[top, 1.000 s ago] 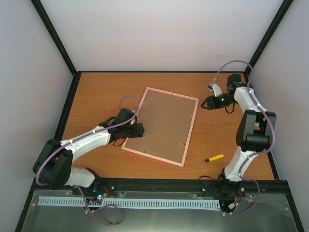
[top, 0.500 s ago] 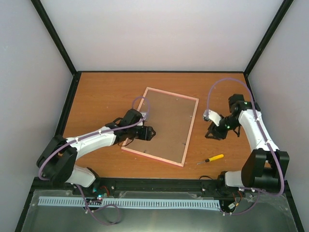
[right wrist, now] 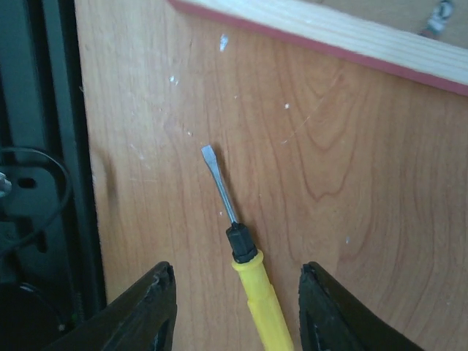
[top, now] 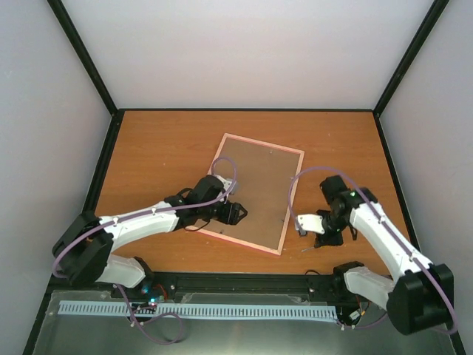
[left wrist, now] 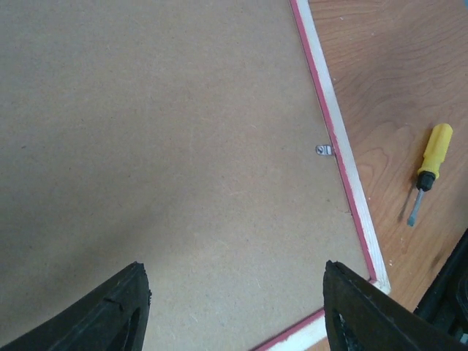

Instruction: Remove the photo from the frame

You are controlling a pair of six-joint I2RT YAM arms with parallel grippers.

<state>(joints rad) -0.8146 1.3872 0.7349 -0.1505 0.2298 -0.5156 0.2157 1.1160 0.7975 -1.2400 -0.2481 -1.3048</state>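
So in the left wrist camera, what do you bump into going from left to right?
Flat brown backing board → small silver metal tab → pink-edged pale wooden frame rail → yellow-handled screwdriver.

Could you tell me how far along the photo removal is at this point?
Done: only setup; the frame lies face down, brown back up, a clip in place. In hand: the open right gripper straddles the screwdriver; the open left gripper hovers over the back. Left: freeing clips, lifting the back, taking out the photo, not visible.

Frame (top: 255,185) lies face down, photo hidden; screwdriver (right wrist: 243,252) handle cut off below
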